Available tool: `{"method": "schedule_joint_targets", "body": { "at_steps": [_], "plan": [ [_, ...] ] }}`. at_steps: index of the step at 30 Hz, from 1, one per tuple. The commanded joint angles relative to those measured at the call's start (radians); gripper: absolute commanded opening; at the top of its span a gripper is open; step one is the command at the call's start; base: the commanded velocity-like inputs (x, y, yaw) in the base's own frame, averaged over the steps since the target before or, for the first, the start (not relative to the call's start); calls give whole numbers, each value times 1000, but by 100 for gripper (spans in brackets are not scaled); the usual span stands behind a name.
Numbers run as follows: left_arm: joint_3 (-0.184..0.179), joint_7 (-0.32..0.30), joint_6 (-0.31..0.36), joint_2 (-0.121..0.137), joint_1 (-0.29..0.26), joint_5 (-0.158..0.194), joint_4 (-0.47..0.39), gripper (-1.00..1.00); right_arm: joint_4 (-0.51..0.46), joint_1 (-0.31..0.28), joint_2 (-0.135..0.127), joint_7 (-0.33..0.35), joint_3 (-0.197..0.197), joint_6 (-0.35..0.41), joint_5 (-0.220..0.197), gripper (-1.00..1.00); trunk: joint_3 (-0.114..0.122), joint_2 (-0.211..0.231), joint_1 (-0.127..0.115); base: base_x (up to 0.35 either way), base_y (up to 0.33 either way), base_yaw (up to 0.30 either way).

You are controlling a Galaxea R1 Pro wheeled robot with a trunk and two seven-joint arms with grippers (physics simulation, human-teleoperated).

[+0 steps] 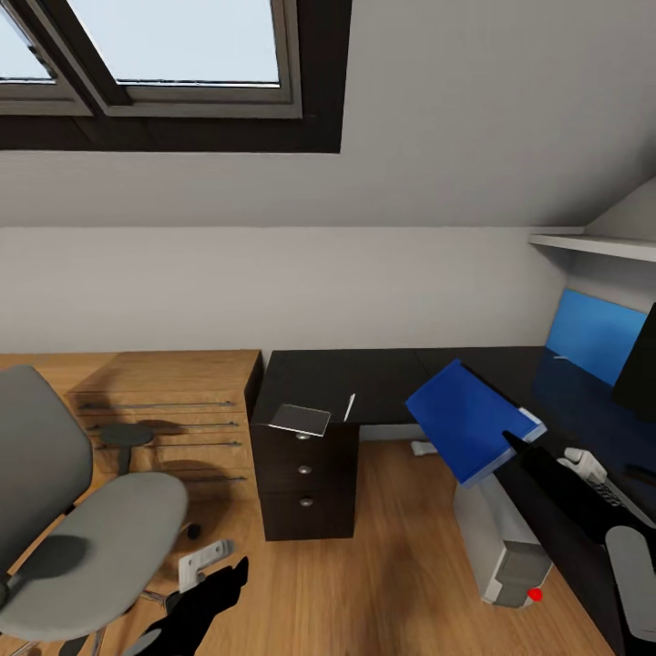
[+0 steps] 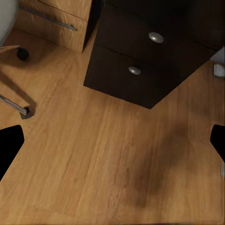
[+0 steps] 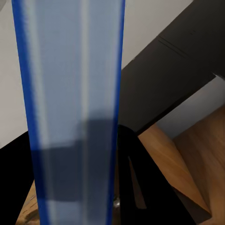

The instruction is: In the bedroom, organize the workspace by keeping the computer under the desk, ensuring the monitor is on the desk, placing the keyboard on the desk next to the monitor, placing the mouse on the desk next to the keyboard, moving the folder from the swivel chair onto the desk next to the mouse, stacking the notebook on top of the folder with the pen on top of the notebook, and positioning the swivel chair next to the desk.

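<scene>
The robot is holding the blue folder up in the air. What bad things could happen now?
1. The right gripper pinches the folder by one corner only, and it hangs tilted over the desk edge, so it might slip and drop onto the computer or the floor.
2. The notebook already sticks out past the desk's edge beside the pen; a swing of the folder could knock them off.

Bright skylight (image 1: 173, 41) daylight, soft floor shadows, glossy reflective desk (image 1: 364, 378)
</scene>
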Motion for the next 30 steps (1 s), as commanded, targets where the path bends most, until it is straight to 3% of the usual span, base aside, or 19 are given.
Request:
{"method": "schedule_joint_targets", "body": {
  "at_steps": [1,4,6,7,8,10,13,17,21,30],
  "plan": [
    [-12,9,1,1,0,8,-6,100,4,-1,1,-1,-2,1,-2,-100,-1,-1,0,0,0,0],
    [-29,9,0,1,0,7,-14,100,19,-1,7,-11,-1,-42,-5,-100,-1,-1,0,0,0,0],
    [-48,21,0,1,0,7,-18,100,47,-2,43,-22,-1,-138,-46,-100,-1,-1,0,0,0,0],
    [-99,51,0,2,0,7,-20,100,86,-2,71,-62,-1,-230,-117,-100,-1,-1,0,0,0,0],
    [-136,75,0,2,0,6,-21,100,104,-2,79,-92,0,-272,-152,-100,-1,-1,0,0,0,0],
    [-180,109,0,2,0,6,-21,100,116,-2,84,-123,0,-311,-183,-100,-1,-1,0,0,0,0],
    [-289,221,-1,3,0,6,-22,100,132,-2,89,-191,2,-394,-233,-100,-1,-1,0,0,0,0],
    [-364,323,-11,4,0,6,-22,100,141,-2,92,-227,3,-465,-253,-100,-1,-1,0,0,0,0],
    [-385,351,-50,4,0,6,-22,100,144,-2,95,-246,4,-494,-259,-100,-1,-1,0,0,0,0],
    [-394,361,-76,4,0,6,-22,100,184,-7,104,-315,4,-503,-278,-100,-1,-1,0,1,0,0]
  ]
}}
